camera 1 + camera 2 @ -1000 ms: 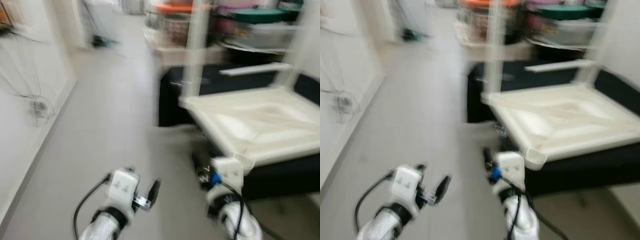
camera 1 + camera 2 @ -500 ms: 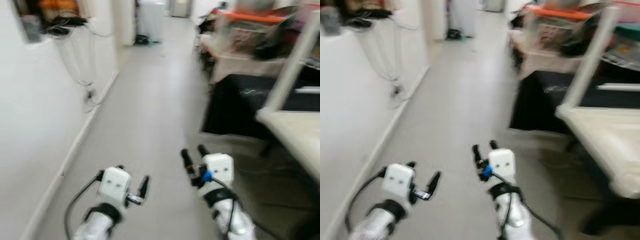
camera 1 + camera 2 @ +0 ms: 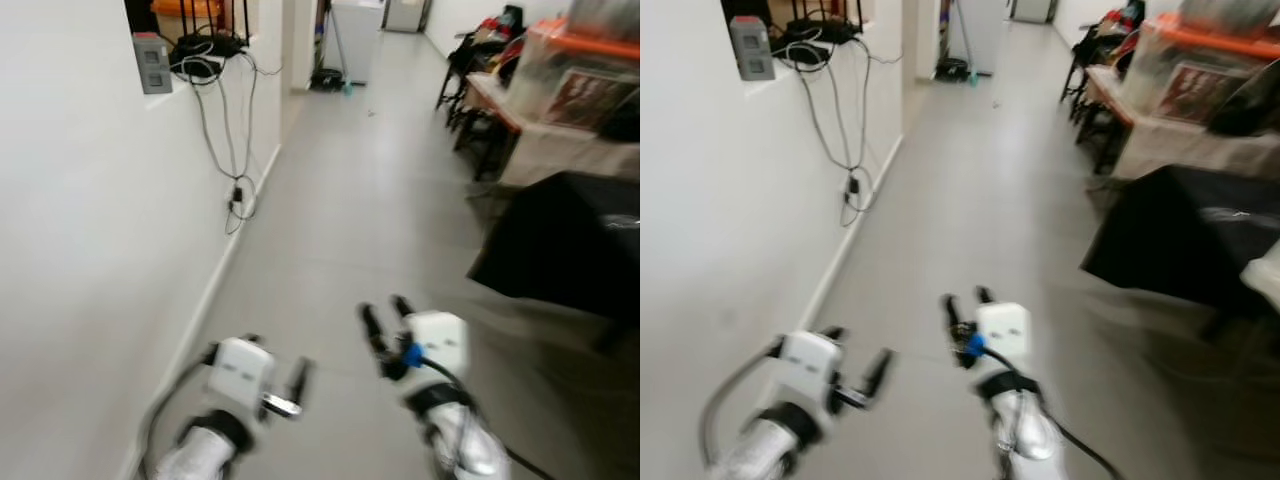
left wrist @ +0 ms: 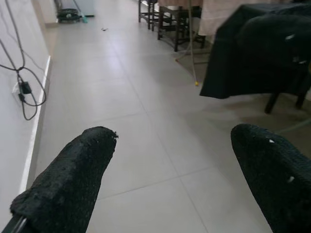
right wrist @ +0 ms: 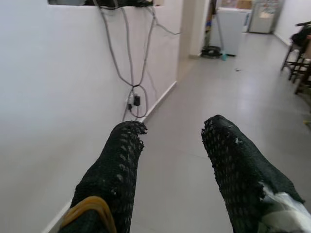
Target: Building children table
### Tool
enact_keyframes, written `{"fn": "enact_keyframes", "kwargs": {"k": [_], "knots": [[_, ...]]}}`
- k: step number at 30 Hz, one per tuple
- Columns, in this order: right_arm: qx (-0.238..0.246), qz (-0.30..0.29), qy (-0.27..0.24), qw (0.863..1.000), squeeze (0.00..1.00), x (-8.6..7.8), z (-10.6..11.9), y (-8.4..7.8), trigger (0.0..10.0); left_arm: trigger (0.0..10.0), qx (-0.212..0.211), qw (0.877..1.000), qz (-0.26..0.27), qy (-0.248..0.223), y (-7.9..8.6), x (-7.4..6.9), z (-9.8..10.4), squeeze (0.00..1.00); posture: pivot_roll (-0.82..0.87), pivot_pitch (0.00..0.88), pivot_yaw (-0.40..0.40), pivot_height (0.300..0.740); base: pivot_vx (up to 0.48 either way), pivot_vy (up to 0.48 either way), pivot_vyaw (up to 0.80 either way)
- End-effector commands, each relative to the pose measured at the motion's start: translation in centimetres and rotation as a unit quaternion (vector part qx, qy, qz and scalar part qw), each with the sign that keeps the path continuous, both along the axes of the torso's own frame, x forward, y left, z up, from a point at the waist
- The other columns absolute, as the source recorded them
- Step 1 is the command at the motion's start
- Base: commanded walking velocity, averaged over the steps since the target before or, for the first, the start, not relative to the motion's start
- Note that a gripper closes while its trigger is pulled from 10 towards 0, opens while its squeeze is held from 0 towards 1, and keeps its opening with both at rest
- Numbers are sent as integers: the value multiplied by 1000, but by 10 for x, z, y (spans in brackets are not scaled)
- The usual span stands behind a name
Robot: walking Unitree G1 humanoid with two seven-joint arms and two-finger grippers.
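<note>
Head views: a corridor floor (image 3: 340, 200) runs ahead, and no table parts can be made out. Left wrist view: left hand (image 4: 189, 165) spread wide, empty. Right wrist view: right hand (image 5: 170, 145) parted, empty. Better to walk steadily toward the parts

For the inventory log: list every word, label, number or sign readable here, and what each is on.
None can be read.
Picture panel inside the clear storage bin with orange lid: any print too blurred to read.
Grey wall box with a red top: no legible marking.
White appliance at the hallway's end: too far and small to tell.
</note>
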State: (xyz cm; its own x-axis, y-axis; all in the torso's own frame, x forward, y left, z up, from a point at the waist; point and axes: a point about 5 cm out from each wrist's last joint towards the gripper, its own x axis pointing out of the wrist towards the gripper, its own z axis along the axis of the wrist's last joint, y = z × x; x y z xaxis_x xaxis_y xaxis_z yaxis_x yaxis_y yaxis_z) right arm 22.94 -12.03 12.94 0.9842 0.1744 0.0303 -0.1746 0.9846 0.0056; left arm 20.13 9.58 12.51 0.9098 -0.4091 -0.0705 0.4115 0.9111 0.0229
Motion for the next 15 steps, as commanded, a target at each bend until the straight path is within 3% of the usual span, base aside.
{"fn": "enact_keyframes", "kwargs": {"k": [1, 15], "knots": [[9, 11, -4, 1000, 0, 1, 3, 6, 10000, 10000, 12, 1000, 7, 8, 4, -1, -4, 0, 81, 51, -94, 740, 480, 0, 0], [11, 10, -4, 1000, 0, 0, 3, 7, 10000, 10000, 33, 999, -11, 12, 3, -1, -7, 0, 92, 59, -79, 740, 480, 0, 0]]}}
